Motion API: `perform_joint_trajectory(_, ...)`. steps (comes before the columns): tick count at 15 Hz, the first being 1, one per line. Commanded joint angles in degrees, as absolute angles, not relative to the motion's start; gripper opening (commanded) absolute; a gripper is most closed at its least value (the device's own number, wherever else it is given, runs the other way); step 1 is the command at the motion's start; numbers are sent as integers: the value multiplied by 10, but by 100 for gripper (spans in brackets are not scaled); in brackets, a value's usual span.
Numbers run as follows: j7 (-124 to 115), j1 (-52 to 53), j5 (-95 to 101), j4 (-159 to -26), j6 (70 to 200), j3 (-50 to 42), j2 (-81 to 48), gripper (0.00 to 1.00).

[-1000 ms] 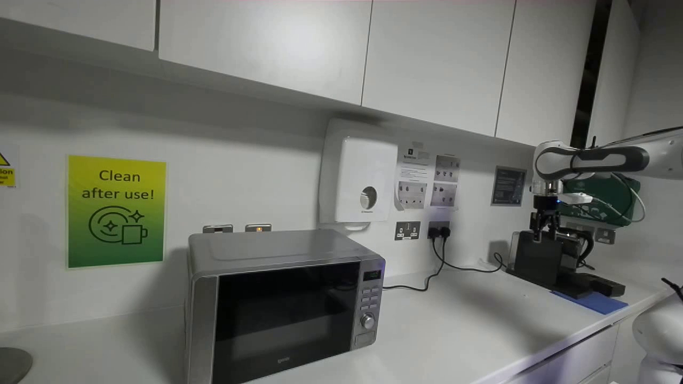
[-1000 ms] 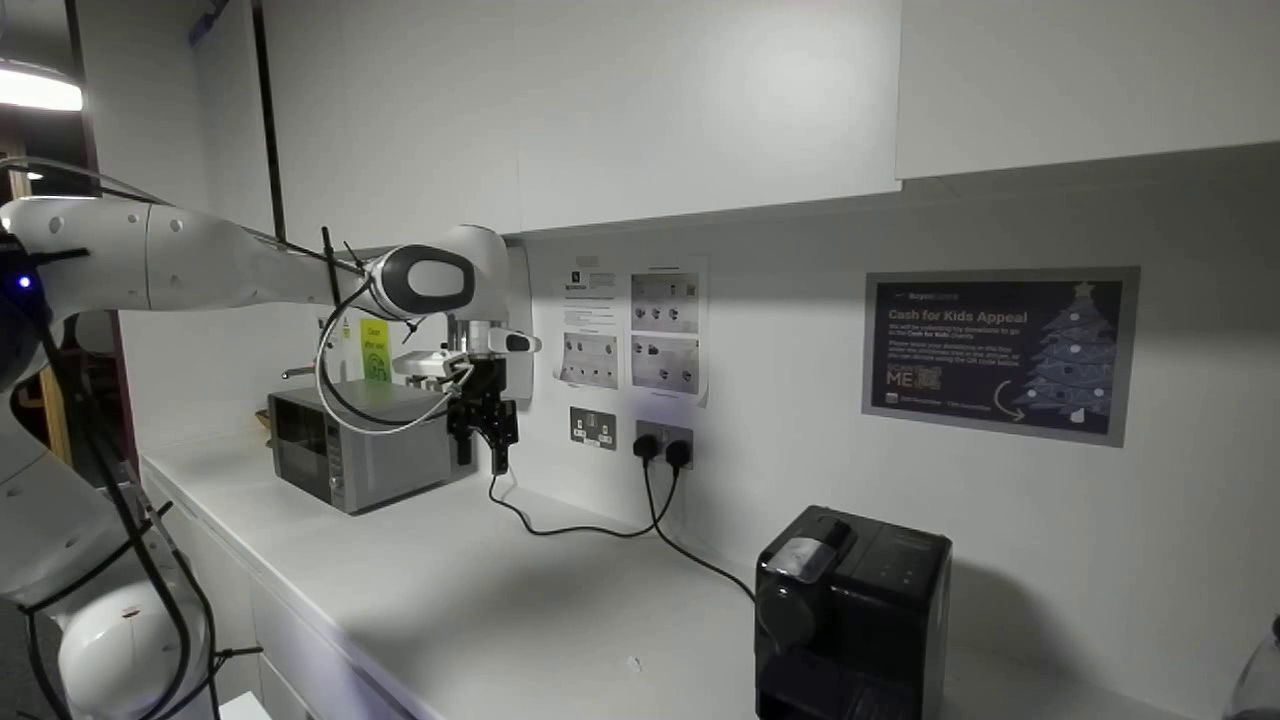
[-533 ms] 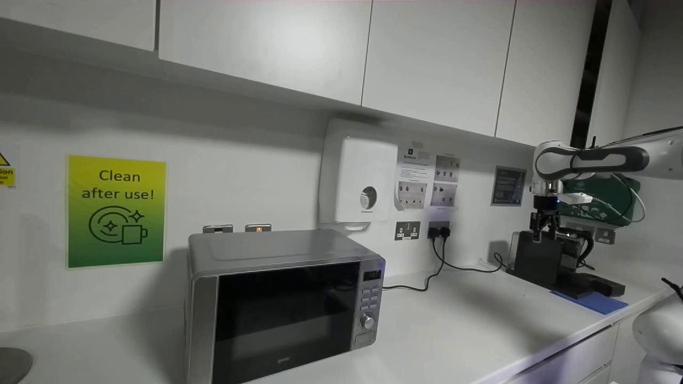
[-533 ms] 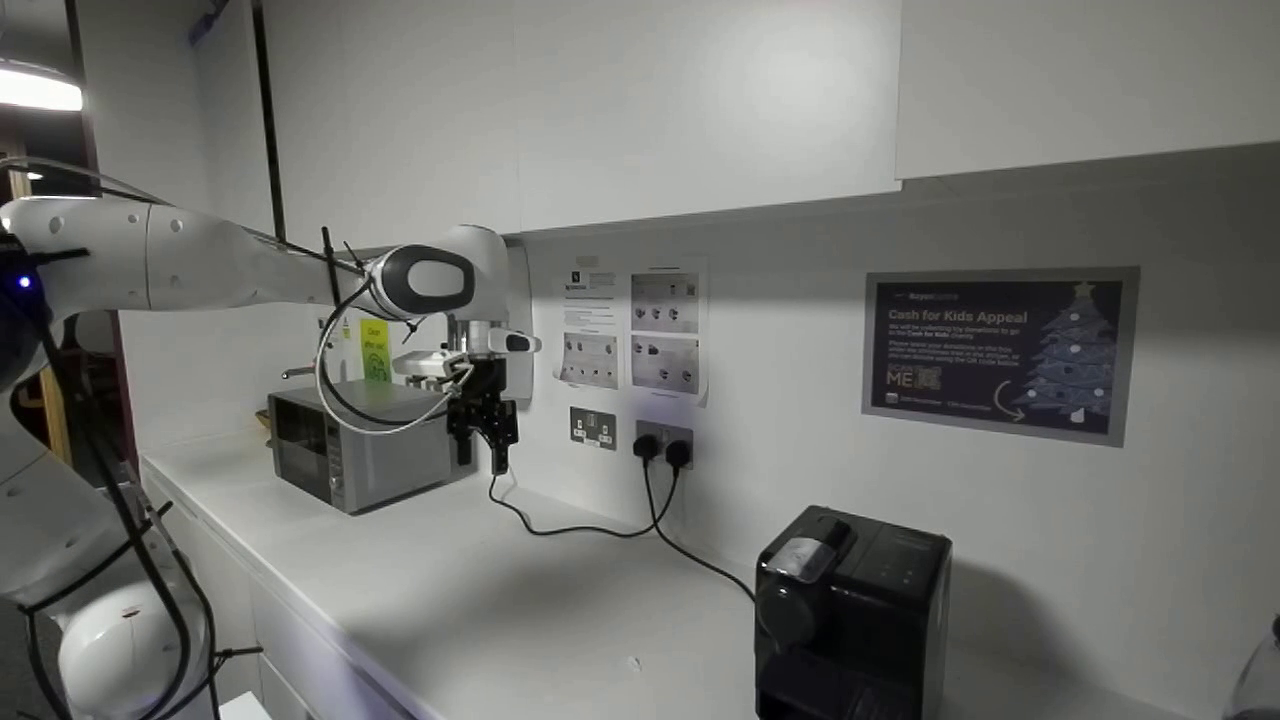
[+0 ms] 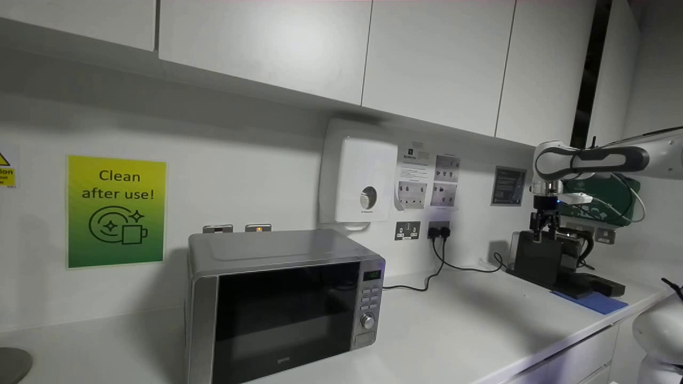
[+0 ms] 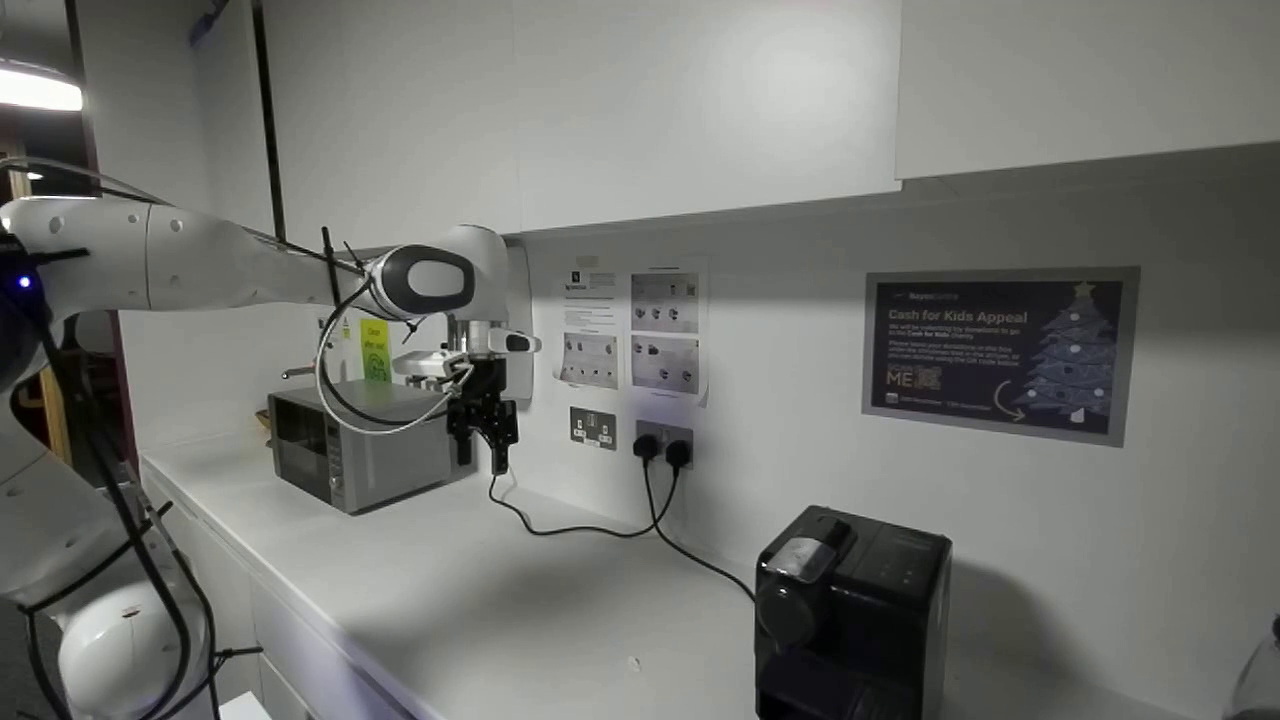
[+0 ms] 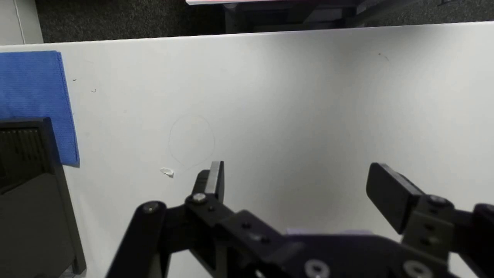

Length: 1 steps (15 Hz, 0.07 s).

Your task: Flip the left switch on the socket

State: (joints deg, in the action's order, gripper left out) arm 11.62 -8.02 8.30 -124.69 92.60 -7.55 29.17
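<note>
The claw (image 7: pixel 298 179) points down over the pale tabletop (image 7: pixel 289 96), its two fingers (image 7: pixel 391 196) standing wide apart with nothing between them. If it goes to the switch in this form, I would fear that one finger misses while its partner pushes the neighbouring switch; fingers brought together would be safer. Should the approach come too low, it could catch the black cables (image 6: pixel 545 533). On the wall (image 6: pixel 785 420), well apart from the claw, is the task's thing, but I cannot say which is meant: a bare socket (image 6: pixel 593 428) and a plugged socket (image 6: pixel 664 432), with two black plugs (image 6: pixel 679 455), sit side by side. So a wrong choice is possible. The switches are too small for me to read.

As for materials, the claw has dark, angular links with round screws (image 7: pixel 317 268). The tabletop looks smooth and hard. The coffee machine (image 6: pixel 855 610) is boxy, black and partly glossy; the blue cloth (image 7: pixel 34 85) is flat and finely textured. The cables are thin and bendable. Both sockets have flat, rectangular plates, probably of metal.
</note>
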Motion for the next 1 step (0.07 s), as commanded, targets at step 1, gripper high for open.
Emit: perform_joint_trajectory(1,113,-72,86,-1246,924,-82,292,100)
